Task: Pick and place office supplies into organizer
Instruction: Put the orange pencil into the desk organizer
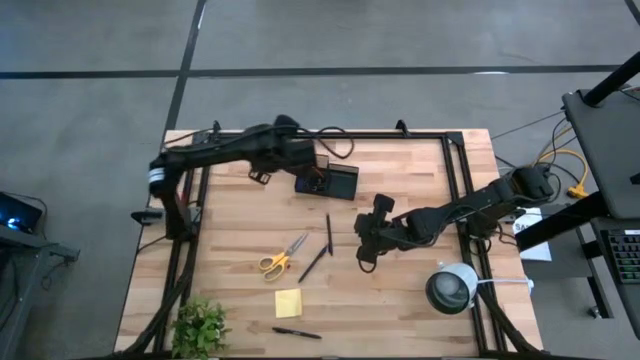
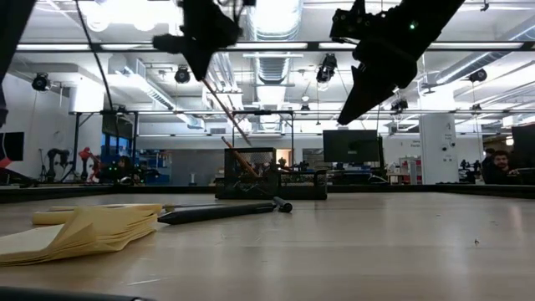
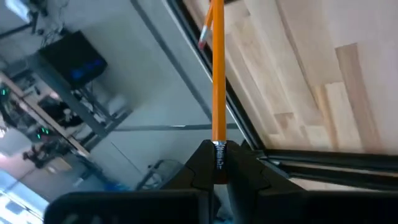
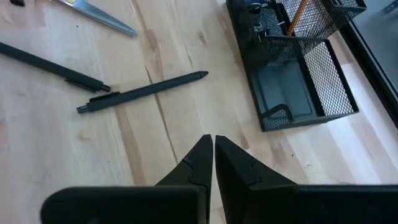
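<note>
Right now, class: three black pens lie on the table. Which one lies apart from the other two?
The black pen at the table's near edge, just below the yellow sticky-note pad. The two crossing pens lie mid-table, beside the scissors.

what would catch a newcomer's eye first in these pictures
Most striking is the orange pencil clamped in the left gripper, held over the organizer at the far middle of the table. Next, the right gripper hangs shut and empty above the bare wood near two black pens at mid-table. Nearer the front lie the yellow-handled scissors and the sticky-note pad.
</note>
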You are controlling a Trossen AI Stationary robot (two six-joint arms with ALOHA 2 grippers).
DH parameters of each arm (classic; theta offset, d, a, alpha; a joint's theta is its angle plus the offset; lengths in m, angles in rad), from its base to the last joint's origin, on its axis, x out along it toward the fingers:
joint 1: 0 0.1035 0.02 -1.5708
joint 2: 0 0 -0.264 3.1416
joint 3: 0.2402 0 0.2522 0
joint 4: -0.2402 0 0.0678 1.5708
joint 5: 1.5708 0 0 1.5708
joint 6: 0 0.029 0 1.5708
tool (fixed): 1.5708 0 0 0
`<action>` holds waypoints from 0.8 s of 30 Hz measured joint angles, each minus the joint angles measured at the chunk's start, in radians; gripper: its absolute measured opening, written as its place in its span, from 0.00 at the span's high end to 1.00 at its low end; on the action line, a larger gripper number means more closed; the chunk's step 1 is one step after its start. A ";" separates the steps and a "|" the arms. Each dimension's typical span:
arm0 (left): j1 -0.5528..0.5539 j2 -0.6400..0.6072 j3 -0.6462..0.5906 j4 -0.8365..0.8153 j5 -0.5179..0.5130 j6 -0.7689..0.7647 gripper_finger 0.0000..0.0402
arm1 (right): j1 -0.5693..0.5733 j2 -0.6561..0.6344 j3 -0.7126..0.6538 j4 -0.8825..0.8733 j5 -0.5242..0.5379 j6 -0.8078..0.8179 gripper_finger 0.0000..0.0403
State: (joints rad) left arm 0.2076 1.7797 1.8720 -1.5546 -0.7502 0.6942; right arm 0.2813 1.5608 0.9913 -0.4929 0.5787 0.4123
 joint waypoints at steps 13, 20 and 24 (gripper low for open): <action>0.028 0.207 0.039 0.114 -0.018 0.140 0.97 | 0.000 0.000 0.000 0.000 -0.011 -0.001 0.98; 0.012 0.262 0.034 0.200 -0.016 0.130 0.93 | 0.000 0.000 -0.002 0.000 -0.011 -0.004 0.98; -0.001 0.257 0.034 0.244 -0.018 0.122 0.88 | -0.001 0.000 -0.004 0.002 -0.037 -0.008 0.98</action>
State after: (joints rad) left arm 0.2063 2.0371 1.9060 -1.3106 -0.7679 0.8167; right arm 0.2800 1.5608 0.9871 -0.4912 0.5417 0.4042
